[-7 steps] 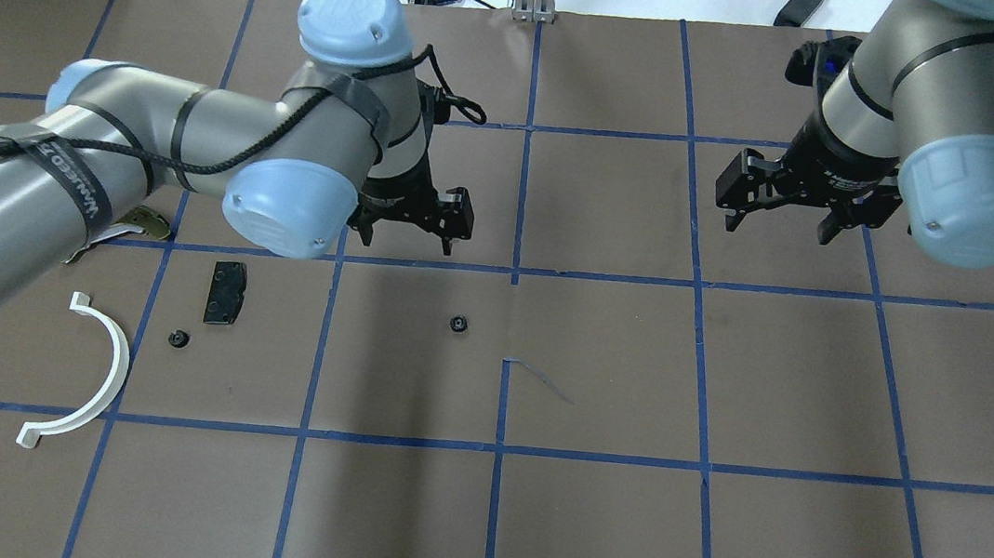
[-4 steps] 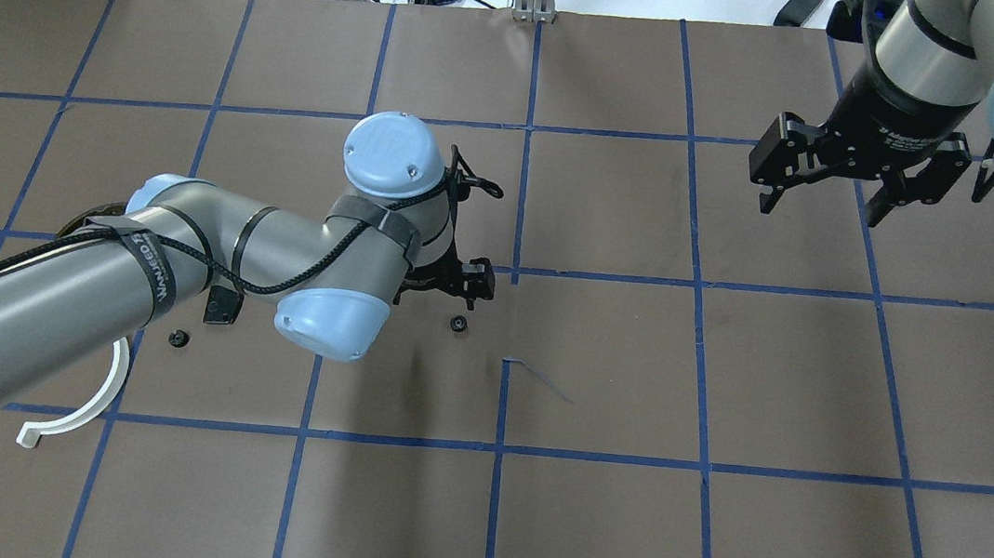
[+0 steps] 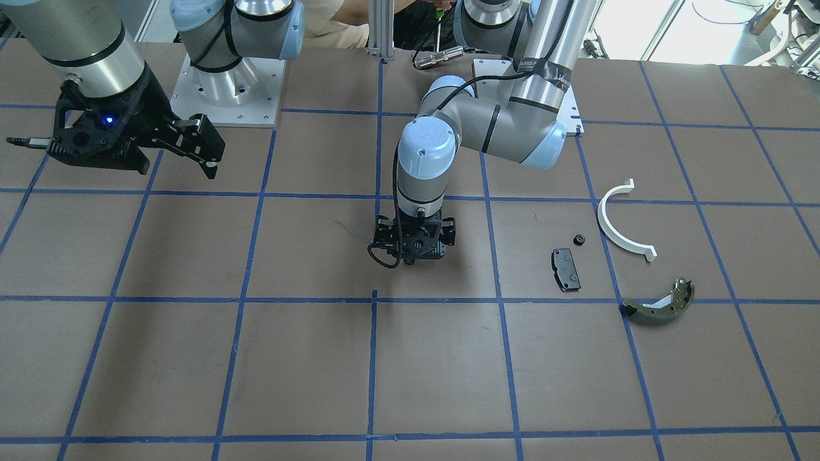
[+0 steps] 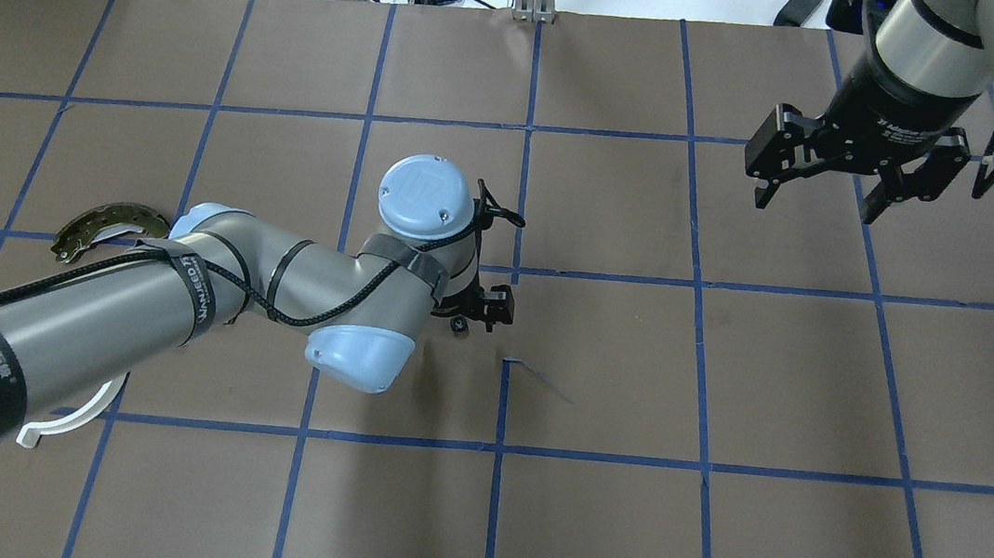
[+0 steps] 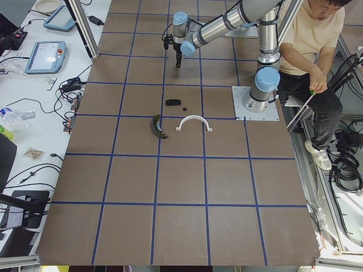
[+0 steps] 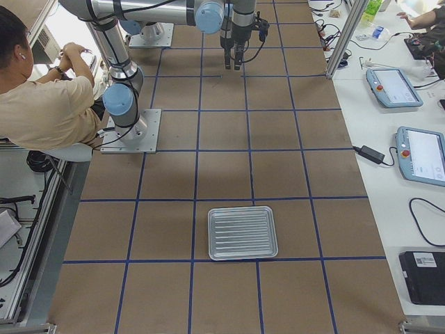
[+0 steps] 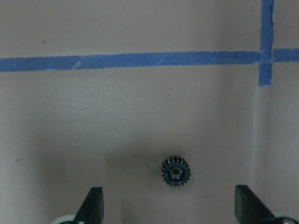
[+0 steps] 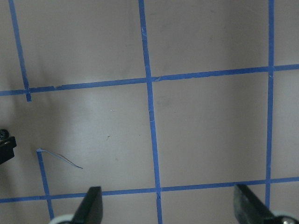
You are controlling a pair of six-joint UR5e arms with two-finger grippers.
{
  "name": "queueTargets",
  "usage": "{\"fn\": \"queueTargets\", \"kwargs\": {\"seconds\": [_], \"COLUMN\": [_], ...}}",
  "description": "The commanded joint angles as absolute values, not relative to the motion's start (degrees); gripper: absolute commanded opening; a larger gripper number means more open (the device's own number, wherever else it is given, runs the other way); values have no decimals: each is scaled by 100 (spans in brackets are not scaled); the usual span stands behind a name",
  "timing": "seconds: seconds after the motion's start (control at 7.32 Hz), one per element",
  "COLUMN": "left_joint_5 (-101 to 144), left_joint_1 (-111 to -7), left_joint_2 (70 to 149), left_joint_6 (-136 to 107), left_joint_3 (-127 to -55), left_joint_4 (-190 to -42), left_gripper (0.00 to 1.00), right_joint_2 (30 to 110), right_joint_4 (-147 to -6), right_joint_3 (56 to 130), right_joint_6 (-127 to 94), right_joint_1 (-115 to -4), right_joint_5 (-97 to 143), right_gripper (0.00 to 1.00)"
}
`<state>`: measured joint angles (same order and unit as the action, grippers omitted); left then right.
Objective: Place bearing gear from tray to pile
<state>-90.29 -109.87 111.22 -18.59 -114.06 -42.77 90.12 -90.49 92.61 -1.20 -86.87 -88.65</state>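
Note:
A small black bearing gear (image 7: 175, 171) lies flat on the brown paper, near the table's middle. My left gripper (image 7: 170, 207) is open and hangs straight over it, one finger on each side and not touching. It also shows in the overhead view (image 4: 479, 310) and the front view (image 3: 415, 246). The pile lies to the robot's left: a black brake pad (image 3: 566, 269), a white half-ring (image 3: 618, 224), an olive brake shoe (image 3: 660, 307) and a second small gear (image 3: 579, 240). My right gripper (image 4: 831, 181) is open and empty, high over the far right.
The metal tray (image 6: 243, 232) stands far off at the robot's right end of the table, with nothing visible in it. A loose curl of blue tape (image 4: 537, 375) sticks up just right of the gear. A person (image 5: 309, 51) sits behind the robot's base.
My left arm has swung forward and right, and its gripper has come down over the gear. My right gripper has lifted and drawn back toward the far right.

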Motion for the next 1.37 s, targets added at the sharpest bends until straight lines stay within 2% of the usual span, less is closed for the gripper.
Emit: {"fn": "queueTargets", "kwargs": {"seconds": [0.0,0.41,0.55,0.82,1.09,1.23], "left_joint_5": [-9035,-9044,-9044,-9053,-9044,-9053], "left_joint_1": [-11013,-11021,-11021,-11030,-11030,-11030], "left_joint_2": [11197,11259,11267,11267,11285,11294], "left_joint_6": [-1881,-1855,-1872,-1881,-1942,-1942], "left_joint_3": [-11426,-11426,-11426,-11426,-11426,-11426], "left_joint_4": [-4096,-4078,-4078,-4035,-4034,-4034], "left_gripper": [92,76,76,32,24,11], "right_joint_2": [9009,8991,9017,9017,9018,9018], "right_joint_4": [-9053,-9062,-9018,-8982,-8982,-8982], "right_joint_3": [9264,9264,9255,9264,9264,9264], "right_joint_6": [-123,-105,-105,-105,-105,-105], "right_joint_1": [-8736,-8772,-8771,-8771,-8771,-8771], "right_joint_5": [-8868,-8859,-8920,-8947,-8938,-8947], "right_gripper": [100,100,100,100,100,100]}}
